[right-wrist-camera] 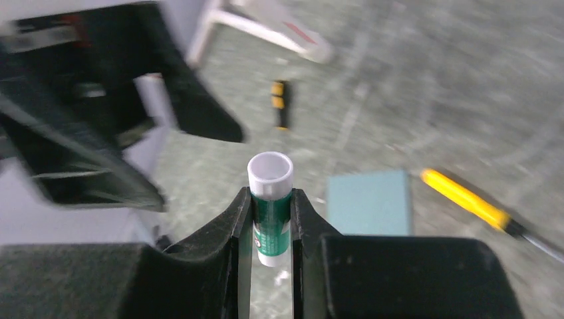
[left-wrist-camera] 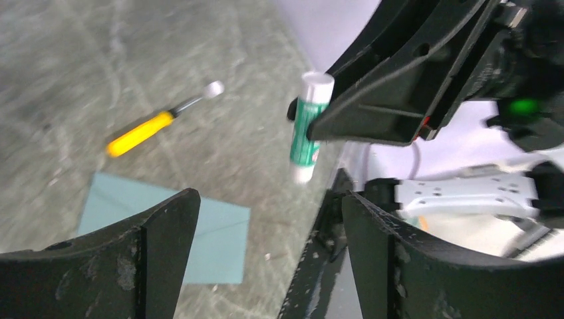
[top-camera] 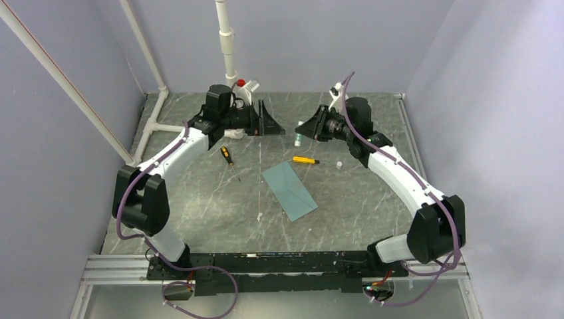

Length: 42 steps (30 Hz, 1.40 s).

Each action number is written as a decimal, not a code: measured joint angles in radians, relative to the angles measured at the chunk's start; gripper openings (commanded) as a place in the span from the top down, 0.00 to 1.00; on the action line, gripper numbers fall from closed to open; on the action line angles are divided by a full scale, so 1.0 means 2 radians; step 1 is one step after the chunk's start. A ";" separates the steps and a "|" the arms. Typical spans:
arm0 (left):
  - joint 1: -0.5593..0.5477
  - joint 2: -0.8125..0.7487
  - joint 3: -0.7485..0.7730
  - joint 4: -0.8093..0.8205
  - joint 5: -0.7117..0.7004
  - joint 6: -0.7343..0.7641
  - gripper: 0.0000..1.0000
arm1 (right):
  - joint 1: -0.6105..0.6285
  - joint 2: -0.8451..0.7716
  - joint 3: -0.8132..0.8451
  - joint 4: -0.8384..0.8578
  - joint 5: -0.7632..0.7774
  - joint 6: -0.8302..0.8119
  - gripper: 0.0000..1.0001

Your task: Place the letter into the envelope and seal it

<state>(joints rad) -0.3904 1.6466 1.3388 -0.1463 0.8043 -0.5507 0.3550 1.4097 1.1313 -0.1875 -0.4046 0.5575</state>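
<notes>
The teal envelope (top-camera: 289, 191) lies flat on the grey table, between the two arms; it also shows in the left wrist view (left-wrist-camera: 199, 232) and the right wrist view (right-wrist-camera: 369, 203). The letter is not in view. My right gripper (right-wrist-camera: 271, 196) is shut on a green and white glue stick (right-wrist-camera: 271, 212), held upright above the table at the back (top-camera: 299, 138). My left gripper (left-wrist-camera: 269, 199) hangs open and empty, facing the glue stick (left-wrist-camera: 309, 126) from the left (top-camera: 269, 123).
A yellow-handled screwdriver (top-camera: 304, 160) lies just behind the envelope with a small white round piece (top-camera: 338, 163) near its tip. A black and yellow screwdriver (top-camera: 228, 157) lies to the left. A white pipe frame (top-camera: 229, 46) stands at the back left.
</notes>
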 measured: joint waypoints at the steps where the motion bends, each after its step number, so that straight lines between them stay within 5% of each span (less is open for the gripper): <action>1: 0.000 0.000 -0.004 0.029 0.018 -0.013 0.20 | 0.000 -0.008 -0.005 0.031 -0.025 0.010 0.89; 9: -0.005 0.001 -0.059 0.258 0.105 -0.145 0.42 | 0.003 -0.014 -0.019 0.181 -0.144 0.089 0.88; 20: -0.022 0.042 -0.059 0.409 0.144 -0.251 0.72 | 0.004 0.000 -0.021 0.226 -0.163 0.123 0.89; 24: -0.023 0.046 -0.059 0.419 0.149 -0.256 0.95 | 0.003 0.001 -0.022 0.226 -0.160 0.131 0.88; 29: -0.023 0.046 -0.053 0.390 0.148 -0.224 0.98 | 0.004 0.001 -0.021 0.217 -0.152 0.128 0.50; 32: -0.024 0.045 -0.044 0.335 0.144 -0.175 0.98 | 0.005 0.002 -0.011 0.180 -0.130 0.117 0.43; 36: -0.026 0.043 -0.036 0.266 0.135 -0.118 0.98 | 0.007 0.006 0.012 0.130 -0.098 0.110 0.45; 42: -0.026 0.041 -0.031 0.212 0.126 -0.070 0.98 | 0.007 0.013 0.022 0.103 -0.085 0.105 0.67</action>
<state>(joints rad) -0.4431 1.7283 1.2778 0.2775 1.0565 -0.6910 0.3691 1.4353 1.1755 0.0181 -0.5755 0.7666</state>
